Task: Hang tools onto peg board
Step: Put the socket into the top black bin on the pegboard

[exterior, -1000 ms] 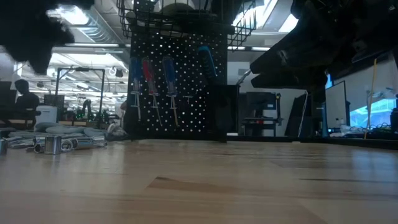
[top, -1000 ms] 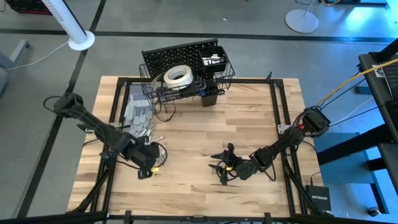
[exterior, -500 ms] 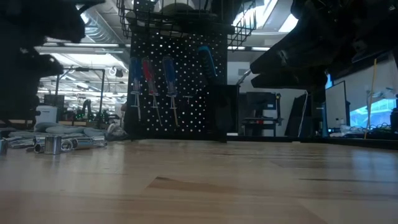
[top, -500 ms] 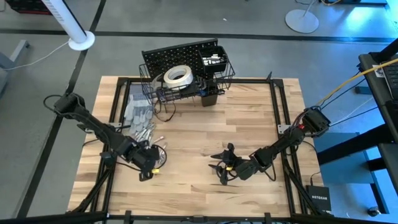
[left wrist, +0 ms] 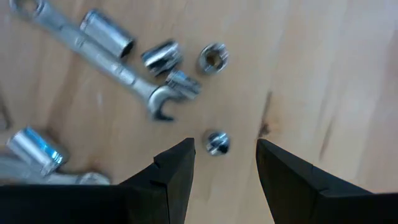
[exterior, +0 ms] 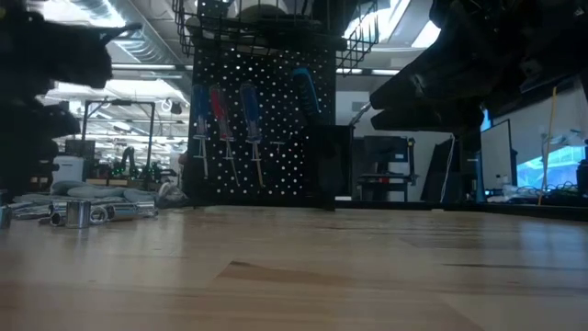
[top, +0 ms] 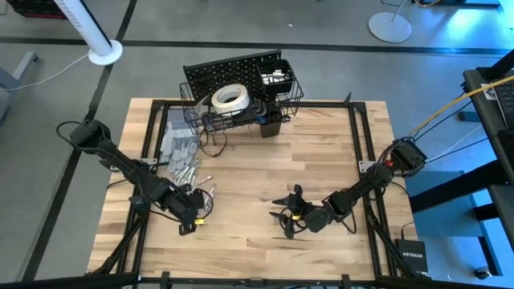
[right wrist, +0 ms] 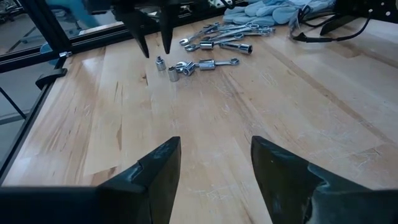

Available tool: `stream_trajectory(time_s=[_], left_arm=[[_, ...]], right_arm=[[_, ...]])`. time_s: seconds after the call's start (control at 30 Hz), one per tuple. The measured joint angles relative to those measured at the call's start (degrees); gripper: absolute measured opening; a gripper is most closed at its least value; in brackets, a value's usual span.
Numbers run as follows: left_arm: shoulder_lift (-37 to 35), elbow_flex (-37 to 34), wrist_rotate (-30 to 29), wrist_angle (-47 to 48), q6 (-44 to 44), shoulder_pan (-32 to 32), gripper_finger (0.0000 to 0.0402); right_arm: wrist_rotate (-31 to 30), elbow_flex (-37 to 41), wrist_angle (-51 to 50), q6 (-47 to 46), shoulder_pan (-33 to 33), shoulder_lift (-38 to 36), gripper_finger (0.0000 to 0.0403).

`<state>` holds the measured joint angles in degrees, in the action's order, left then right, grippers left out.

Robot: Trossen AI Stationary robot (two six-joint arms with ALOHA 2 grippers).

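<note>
The black peg board (top: 233, 71) stands at the table's far edge, with a wire basket holding a white tape roll (top: 229, 98). Red- and blue-handled screwdrivers (exterior: 225, 110) hang on its face. Silver wrenches and sockets (top: 189, 171) lie scattered on the table's left; they also show in the right wrist view (right wrist: 211, 37). My left gripper (left wrist: 225, 163) is open and points down, just above a small silver socket (left wrist: 216, 143); it also shows in the high view (top: 191, 212). My right gripper (right wrist: 214, 163) is open and empty, low over the table's near middle (top: 285, 215).
Grey gloves (top: 177, 147) lie at the far left beside the wrenches, and dark safety glasses (right wrist: 323, 22) lie near the peg board's foot. A black square cup (top: 271, 124) stands at the board's right. Bare wood (top: 321, 152) lies on the table's right half.
My left gripper has come down toward the table over the loose sockets, staying open. The tools have stayed where they were.
</note>
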<state>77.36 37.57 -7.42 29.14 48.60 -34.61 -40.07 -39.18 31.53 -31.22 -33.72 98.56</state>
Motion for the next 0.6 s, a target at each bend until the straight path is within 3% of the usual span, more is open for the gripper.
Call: stream_trajectory(time_s=[0.6], left_arm=[[0.0, -4.6, -0.8, -7.1, 0.9, 0.0, 0.0161]], right_arm=[[-0.3, 0.0, 0.0, 0.0, 0.0, 0.0, 0.0199]])
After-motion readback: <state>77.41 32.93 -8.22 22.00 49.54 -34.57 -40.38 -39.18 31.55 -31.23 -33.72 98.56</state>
